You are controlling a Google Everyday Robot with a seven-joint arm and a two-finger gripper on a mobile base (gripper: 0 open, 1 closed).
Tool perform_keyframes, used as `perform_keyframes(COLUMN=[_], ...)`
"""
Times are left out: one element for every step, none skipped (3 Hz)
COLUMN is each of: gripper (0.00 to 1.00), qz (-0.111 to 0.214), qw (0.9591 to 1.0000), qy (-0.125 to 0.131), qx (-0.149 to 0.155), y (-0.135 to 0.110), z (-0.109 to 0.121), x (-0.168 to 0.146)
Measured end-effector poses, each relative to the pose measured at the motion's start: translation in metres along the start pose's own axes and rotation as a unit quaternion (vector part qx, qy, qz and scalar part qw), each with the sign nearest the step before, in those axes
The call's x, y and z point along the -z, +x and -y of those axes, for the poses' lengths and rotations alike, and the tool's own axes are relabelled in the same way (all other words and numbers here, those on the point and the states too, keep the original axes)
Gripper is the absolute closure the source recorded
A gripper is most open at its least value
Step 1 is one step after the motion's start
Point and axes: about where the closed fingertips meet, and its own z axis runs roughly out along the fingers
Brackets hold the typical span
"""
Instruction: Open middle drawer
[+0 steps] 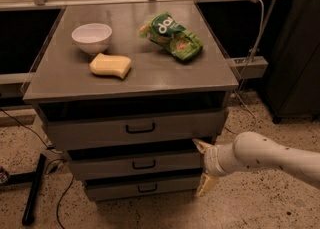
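The middle drawer [115, 165] is a grey metal drawer with a small black bar handle [144, 165], set between a taller top drawer [90, 132] and a smaller bottom drawer [115, 189]. My gripper [202, 169] comes in from the right on a white arm [265, 156]. Its two cream fingers are spread apart, one above and one below, at the right end of the middle drawer's front. It holds nothing. It is well to the right of the handle.
On the cabinet top [150, 75] lie a white bowl [92, 37], a yellow sponge [110, 66] and a green snack bag [171, 36]. A black stand [34, 189] and cables lie on the floor at the left. A dark cabinet [295, 48] stands at the right.
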Motion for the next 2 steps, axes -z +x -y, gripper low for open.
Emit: perform_keyframes(gripper=[0.0,0.0], qz=[0.008,0.016], qw=[0.9999,0.9994], qy=[-0.001,-0.003], qx=[0.01,0.03], y=[0.003,0.008], z=[0.002,0.01], x=[-0.025,-0.071])
